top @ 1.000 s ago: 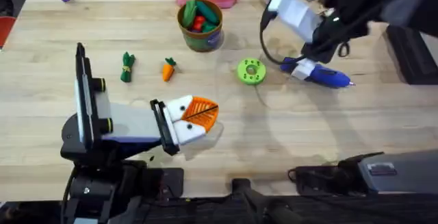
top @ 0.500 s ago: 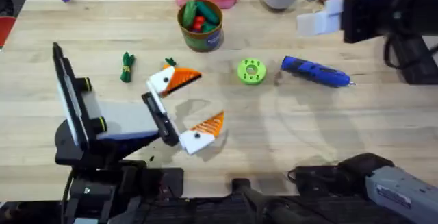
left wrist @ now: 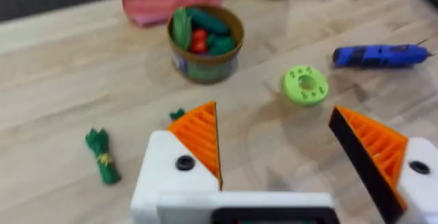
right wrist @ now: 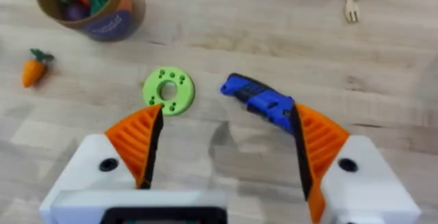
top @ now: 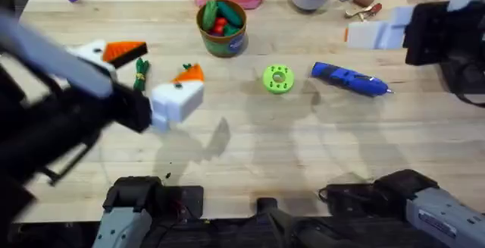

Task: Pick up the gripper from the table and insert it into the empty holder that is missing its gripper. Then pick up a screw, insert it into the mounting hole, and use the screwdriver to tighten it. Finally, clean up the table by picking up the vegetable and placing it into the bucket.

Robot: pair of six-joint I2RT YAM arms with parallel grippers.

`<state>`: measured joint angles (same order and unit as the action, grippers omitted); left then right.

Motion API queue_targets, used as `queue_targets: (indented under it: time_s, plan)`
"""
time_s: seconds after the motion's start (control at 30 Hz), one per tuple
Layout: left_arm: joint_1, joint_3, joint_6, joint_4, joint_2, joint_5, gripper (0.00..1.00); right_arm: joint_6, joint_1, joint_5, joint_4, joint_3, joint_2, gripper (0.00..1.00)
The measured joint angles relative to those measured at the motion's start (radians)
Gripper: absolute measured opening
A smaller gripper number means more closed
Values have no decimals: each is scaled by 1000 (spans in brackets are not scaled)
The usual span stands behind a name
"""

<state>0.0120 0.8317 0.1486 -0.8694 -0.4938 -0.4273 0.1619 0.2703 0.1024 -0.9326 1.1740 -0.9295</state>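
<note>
The left gripper [top: 144,77] hung over the left part of the desk [top: 250,149], with its fingers spread wide and nothing between them; in the left wrist view both orange ribbed pads [left wrist: 198,138] were bare. The right gripper [right wrist: 222,145] was also wide open and empty, raised at the far right side, with the screwdriver [top: 350,80] lying on the desk below it, its silver tip pointing to the right. The vegetable [top: 188,72] lay just beside the lower finger of the left gripper, and the bucket [top: 222,28] stood behind it, already holding green and red toy pieces. A green disc [top: 278,79] rested between the vegetable and the screwdriver. I could not find any loose orange fin or a plain white holder on the desk, so I judged that the cleaning step was the one in hand. The main risk seemed to be the vegetable itself: it was small and lay flat, so a finger coming down a little off line could push it away or pinch only the leafy top. A green bundle [top: 141,74] lay close on the other side and could be caught by mistake.
</note>
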Motion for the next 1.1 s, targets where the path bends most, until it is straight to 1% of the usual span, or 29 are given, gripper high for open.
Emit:
queue_targets:
  time_s: [0.07,0.13,0.2,0.3,0.43,0.53,0.63,0.87,1.03,1.1]
  plan:
    - [0,92,4,-70,-102,23,985,3,0,0,-17,0,0,993]
    - [0,151,2,-105,-172,33,985,3,0,0,-22,0,0,994]
    - [0,194,0,-110,-229,41,985,3,0,0,-28,0,0,994]
    - [0,220,-3,-97,-285,69,985,3,0,0,-33,0,0,994]
    - [0,257,-18,-142,-372,163,985,3,0,0,-33,0,0,994]
    - [0,297,-34,-187,-476,222,985,3,0,0,-33,0,0,994]
    - [0,336,-48,-215,-613,257,985,3,0,0,-33,0,0,994]
    - [0,378,-60,-212,-900,286,985,3,0,0,-33,0,0,992]
    - [-2,390,-71,-186,-1049,295,985,3,0,0,-33,0,0,994]
    - [-10,391,-74,-170,-1099,299,985,3,0,0,-33,0,0,994]
